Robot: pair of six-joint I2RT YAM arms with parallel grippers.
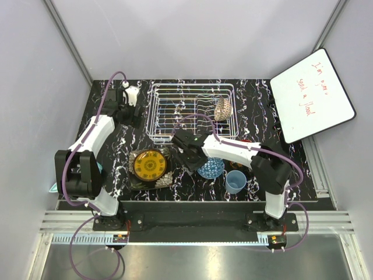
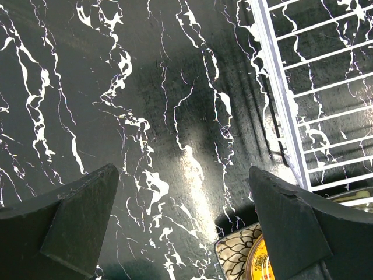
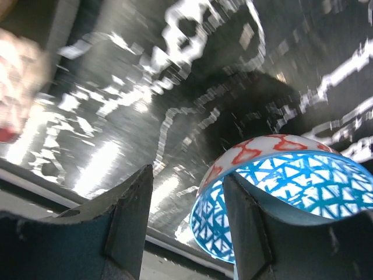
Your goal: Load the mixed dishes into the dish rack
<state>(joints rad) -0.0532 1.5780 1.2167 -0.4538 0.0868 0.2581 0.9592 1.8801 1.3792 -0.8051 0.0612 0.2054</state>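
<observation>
Jaws spread on the right gripper (image 3: 187,198), blue patterned bowl (image 3: 280,192) rim between them at 4 o'clock. Left gripper (image 2: 183,186) gapes wide above the table (image 2: 145,87), dish rack (image 2: 278,87) at 2 o'clock.

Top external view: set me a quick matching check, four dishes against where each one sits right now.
Things:
1. pinkish-white speckled bowl
2. yellow-orange plate
3. blue patterned bowl
4. light-blue cup

Places:
A. lying on the dark squarish plate
B. inside the dish rack, at its right end
C. standing alone, farthest right of the four
D. right beside the right tool

Pairs: 1-B, 2-A, 3-D, 4-C.
</observation>
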